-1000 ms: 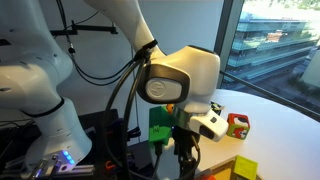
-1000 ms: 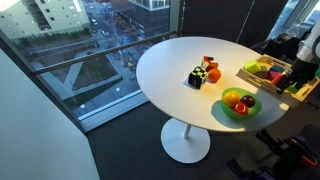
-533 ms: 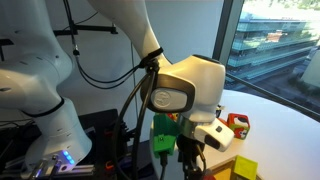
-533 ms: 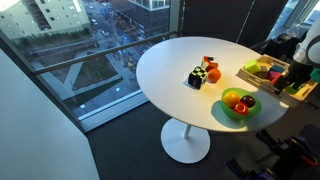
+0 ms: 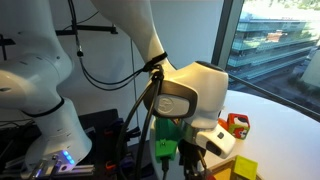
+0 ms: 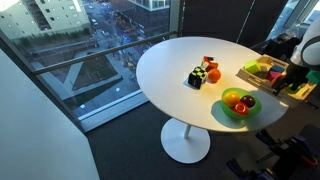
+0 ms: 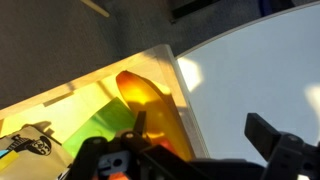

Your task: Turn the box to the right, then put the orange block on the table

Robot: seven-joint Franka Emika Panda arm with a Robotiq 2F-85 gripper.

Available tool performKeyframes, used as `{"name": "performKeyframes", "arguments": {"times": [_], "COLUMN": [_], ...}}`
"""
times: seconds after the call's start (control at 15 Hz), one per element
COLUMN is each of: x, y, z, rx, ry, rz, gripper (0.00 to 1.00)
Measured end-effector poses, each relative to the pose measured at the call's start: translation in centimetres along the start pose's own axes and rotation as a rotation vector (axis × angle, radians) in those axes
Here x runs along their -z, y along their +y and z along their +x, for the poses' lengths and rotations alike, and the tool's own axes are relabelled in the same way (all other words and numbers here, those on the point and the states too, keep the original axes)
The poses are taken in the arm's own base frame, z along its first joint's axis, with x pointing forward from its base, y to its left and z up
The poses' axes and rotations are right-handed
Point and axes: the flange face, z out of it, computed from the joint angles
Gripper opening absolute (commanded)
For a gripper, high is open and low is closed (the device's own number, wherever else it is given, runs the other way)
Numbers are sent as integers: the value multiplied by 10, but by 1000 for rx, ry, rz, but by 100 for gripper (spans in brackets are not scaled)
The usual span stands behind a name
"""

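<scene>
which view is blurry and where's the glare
Wrist view: blurred, the box too close to the lens, sun glare on the table. In an exterior view the arm looms close, blocking most; in an exterior view the table is sharp.

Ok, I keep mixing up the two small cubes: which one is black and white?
The cube left of the orange piece in an exterior view; the other cube, behind it, is red with green marks.
</scene>
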Motion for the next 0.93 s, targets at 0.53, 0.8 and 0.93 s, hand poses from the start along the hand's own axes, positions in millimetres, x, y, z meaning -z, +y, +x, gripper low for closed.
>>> {"name": "performKeyframes", "arguments": {"times": [0.53,0.8,0.93], "x": [-4,-5,-5], "y": [-7,-12,-13], "z": [1,2,2], "rx": [-27,-27,-22], "ry": [-3,-1,1], "rz": [75,102,108], "gripper": [100,100,100]}}
